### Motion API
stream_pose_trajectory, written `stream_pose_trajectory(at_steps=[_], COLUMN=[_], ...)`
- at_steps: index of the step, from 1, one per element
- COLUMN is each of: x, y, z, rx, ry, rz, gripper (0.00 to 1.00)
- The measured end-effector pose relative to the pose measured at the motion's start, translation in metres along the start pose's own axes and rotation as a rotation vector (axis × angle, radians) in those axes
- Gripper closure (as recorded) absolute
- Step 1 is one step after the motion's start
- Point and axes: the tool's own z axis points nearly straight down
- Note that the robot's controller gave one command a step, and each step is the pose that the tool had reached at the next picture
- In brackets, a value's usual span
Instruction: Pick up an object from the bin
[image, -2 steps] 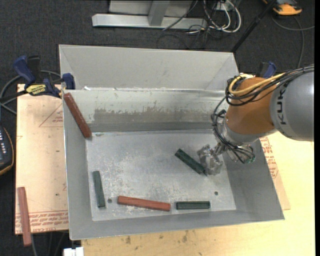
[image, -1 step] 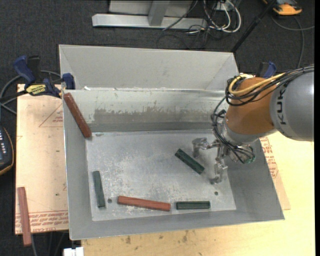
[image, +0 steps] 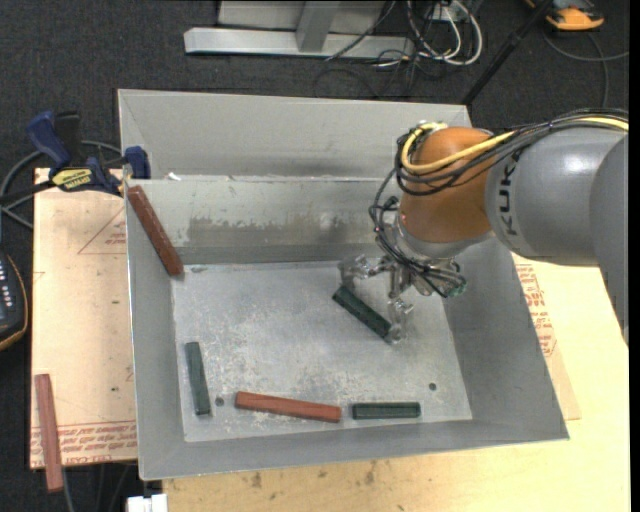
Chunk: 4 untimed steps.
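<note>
Dark carpet floor (image: 60, 50); grey metal stand base (image: 280, 40), tangled cables (image: 445, 35) at top; pale tabletop (image: 600, 420) lower right

Bar (image: 357, 306) at claw (image: 392, 308), right half of bin (image: 262, 320)

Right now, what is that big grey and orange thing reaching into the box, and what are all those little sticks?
That is a robot arm. The camera looks down on it from above, and the arm comes in from the right. The orange part is a cover on its wrist. Below it is the end effector, the part that grabs things.

The box is a grey metal bin. The end effector is down at a tilted dark green bar in the middle. I cannot tell whether it has gripped it.

Four more bars lie around: a left dark green bar, a front dark green bar, a flat red-brown bar, and a leaning red-brown bar against the left wall.
</note>
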Motion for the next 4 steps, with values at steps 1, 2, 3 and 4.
stream_pose_trajectory(at_steps=[1, 2, 3, 4], x=[0.002, 0.002, -0.038, -0.037], y=[-0.002, -0.002, 0.047, 0.044], z=[0.000, 0.000, 0.000, -0.001], rx=[0.001, 0.000, -0.001, 0.000], ry=[0.002, 0.002, 0.000, 0.001], rz=[0.004, 0.004, -0.063, -0.057], gripper=[1.00, 0.00, 0.00, 1.00])
